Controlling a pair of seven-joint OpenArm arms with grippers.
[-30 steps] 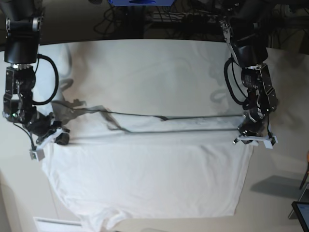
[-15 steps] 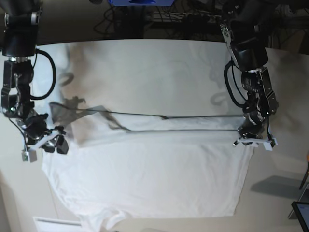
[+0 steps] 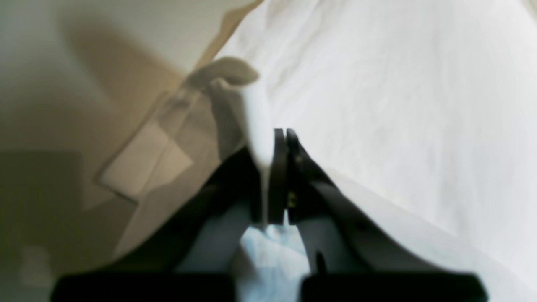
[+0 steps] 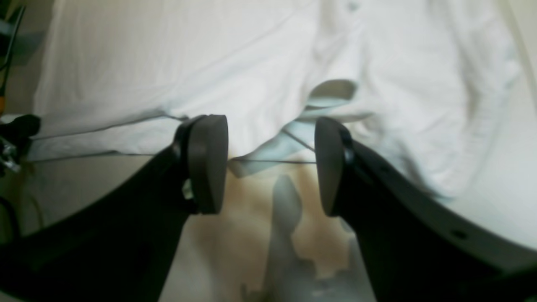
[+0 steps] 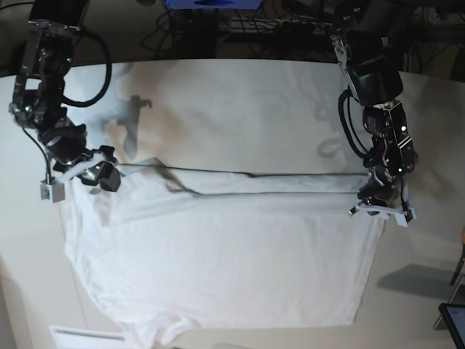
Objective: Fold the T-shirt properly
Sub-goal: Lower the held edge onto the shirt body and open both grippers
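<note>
T-shirt (image 5: 218,262): flat on table (image 5: 240,109), folded edge stretching between my grippers | my left gripper (image 3: 280,176): clamped on shirt corner | my right gripper (image 4: 270,163): jaws apart, holding nothing, shirt just ahead

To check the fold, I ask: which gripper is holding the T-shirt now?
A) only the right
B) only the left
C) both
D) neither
B: the left gripper is shut on the T-shirt hem, while the right gripper stands open with nothing between its pads.
</note>
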